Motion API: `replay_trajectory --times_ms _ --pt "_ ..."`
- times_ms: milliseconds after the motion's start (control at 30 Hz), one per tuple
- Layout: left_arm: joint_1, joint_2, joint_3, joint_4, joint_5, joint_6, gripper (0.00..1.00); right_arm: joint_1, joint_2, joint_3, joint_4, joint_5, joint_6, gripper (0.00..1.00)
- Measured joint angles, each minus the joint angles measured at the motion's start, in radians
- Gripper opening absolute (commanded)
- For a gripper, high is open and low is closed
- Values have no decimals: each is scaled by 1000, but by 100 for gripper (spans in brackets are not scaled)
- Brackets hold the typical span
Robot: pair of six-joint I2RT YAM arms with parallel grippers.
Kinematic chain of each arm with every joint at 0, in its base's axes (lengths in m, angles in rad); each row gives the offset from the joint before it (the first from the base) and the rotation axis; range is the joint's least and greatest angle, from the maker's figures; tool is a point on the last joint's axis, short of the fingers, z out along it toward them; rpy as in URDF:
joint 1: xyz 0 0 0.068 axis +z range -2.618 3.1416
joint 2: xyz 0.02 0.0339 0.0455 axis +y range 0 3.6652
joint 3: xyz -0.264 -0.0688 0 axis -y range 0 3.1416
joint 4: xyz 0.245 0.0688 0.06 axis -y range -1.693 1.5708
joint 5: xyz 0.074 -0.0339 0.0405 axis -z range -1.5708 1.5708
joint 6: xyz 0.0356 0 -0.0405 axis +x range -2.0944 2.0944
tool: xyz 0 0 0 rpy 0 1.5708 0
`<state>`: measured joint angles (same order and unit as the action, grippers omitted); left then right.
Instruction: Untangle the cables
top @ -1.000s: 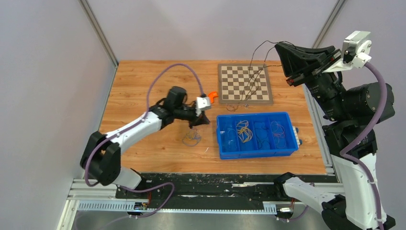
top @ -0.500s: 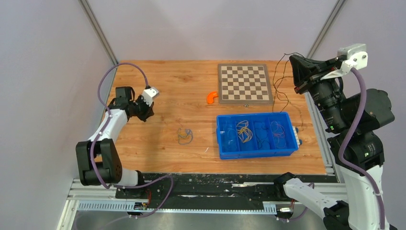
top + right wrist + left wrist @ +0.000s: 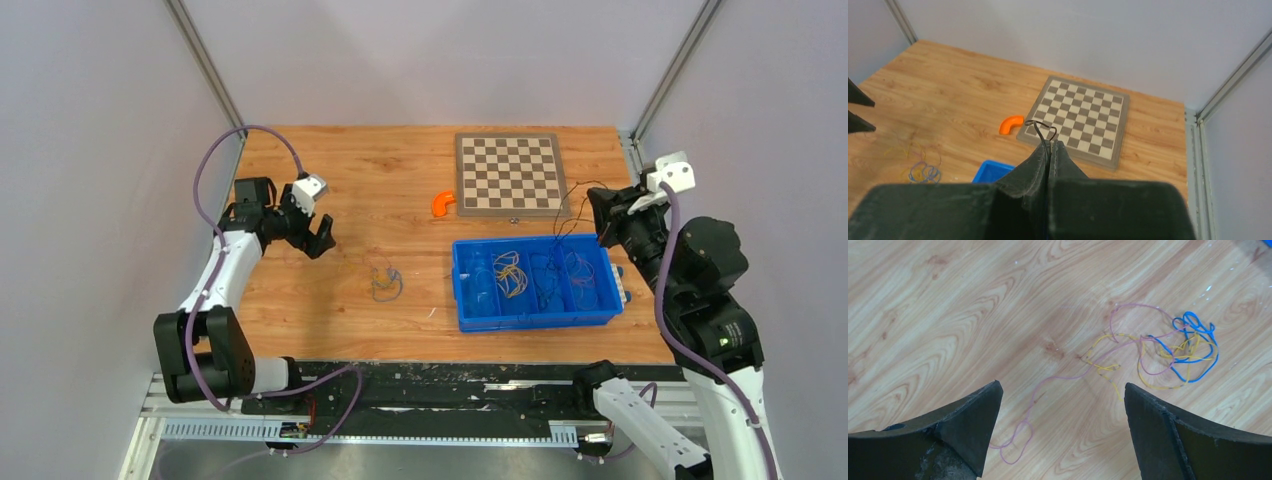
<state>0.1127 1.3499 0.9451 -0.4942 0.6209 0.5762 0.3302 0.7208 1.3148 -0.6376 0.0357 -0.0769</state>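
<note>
A small tangle of yellow, blue and purple cables [image 3: 383, 283] lies on the wooden table left of the blue bin [image 3: 534, 318]. In the left wrist view the tangle [image 3: 1173, 347] sits up and to the right, with one purple strand [image 3: 1015, 450] trailing down between the jaws. My left gripper [image 3: 322, 240] [image 3: 1062, 387] is open and empty, hovering left of the tangle. My right gripper [image 3: 600, 215] [image 3: 1050, 143] is shut on a thin black cable [image 3: 1040, 134], held above the bin's right end. More cables lie in the bin's compartments [image 3: 510, 272].
A chessboard [image 3: 510, 174] [image 3: 1078, 117] lies at the back of the table, with an orange curved piece [image 3: 443, 203] [image 3: 1010, 124] by its left corner. Metal frame posts stand at the back corners, and the table's right edge runs beside the right arm.
The left arm pulled back from the middle to the table's left side and its jaws opened. The right arm came down with the black cable, from high over the chessboard to a lower point, still well above the bin.
</note>
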Motion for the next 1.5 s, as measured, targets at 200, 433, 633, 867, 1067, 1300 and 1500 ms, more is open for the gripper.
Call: replay_trajectory --times_ms 200,433,633,867,1067,1300,1500 --pt "0 -80 0 -1 33 -32 100 -5 -21 -77 -17 -11 12 0" --pt "0 -99 0 -3 57 -56 100 -5 -42 -162 -3 -2 -5 0" --pt "0 -99 18 -6 72 -92 100 -5 -46 -332 58 18 -64 0" --pt "0 -123 33 -5 91 -134 100 -23 0 -465 144 28 -121 0" --pt "0 -154 33 -5 105 -154 100 -124 74 -549 208 -5 -171 0" --pt "0 -159 34 -5 107 -163 100 -153 194 -629 243 -97 -264 0" --pt "0 -163 34 -8 106 -164 100 -159 335 -661 285 -126 -301 0"
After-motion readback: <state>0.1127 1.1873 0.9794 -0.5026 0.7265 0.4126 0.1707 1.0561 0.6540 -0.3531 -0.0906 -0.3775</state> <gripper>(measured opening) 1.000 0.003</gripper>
